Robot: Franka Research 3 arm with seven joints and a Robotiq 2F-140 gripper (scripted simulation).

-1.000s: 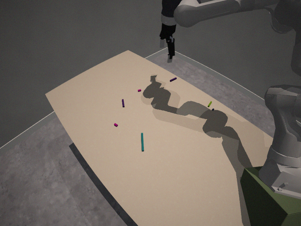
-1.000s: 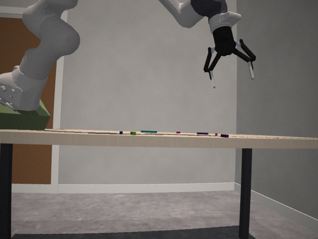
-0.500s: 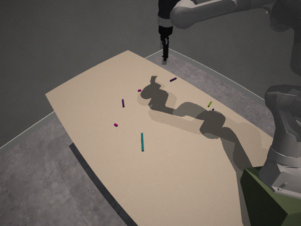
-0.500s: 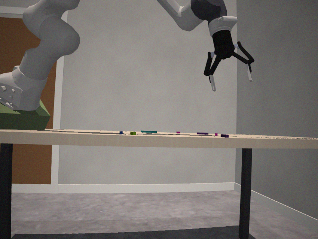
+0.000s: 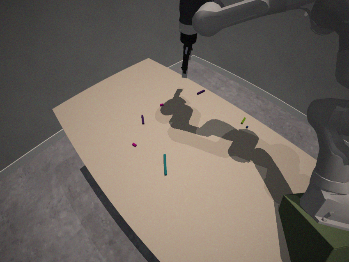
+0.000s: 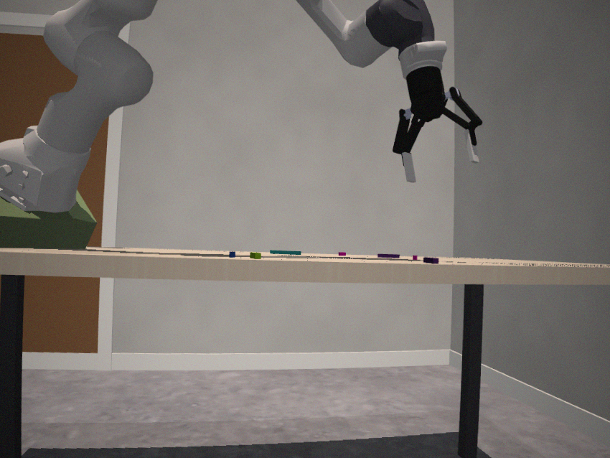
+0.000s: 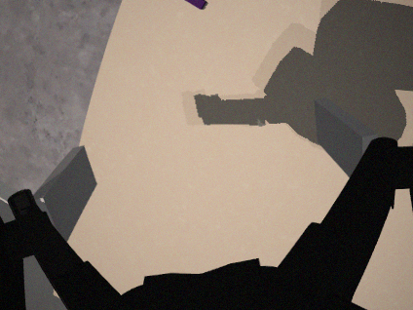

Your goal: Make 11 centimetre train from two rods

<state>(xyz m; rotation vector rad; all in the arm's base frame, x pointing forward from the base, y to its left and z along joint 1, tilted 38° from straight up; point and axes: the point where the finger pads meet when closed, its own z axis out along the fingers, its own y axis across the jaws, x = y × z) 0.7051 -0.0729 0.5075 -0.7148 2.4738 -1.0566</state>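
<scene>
pale tabletop (image 5: 197, 197) (image 6: 295, 268) (image 7: 161, 195) | grey walls (image 5: 70, 36) (image 6: 275, 148) | pincer (image 5: 184, 73) (image 6: 441, 169) (image 7: 201, 142) wide | wrist view: rod perhaps purple (image 7: 197, 3)

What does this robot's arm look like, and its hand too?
The arm is pale grey and smooth, with thick rounded joints and a dark section near the wrist, then a light collar. The gripper is black, with two jointed, spidery fingers made of thin linkages, ending in flat grey pads. I can't make out any cables or lettering.
</scene>
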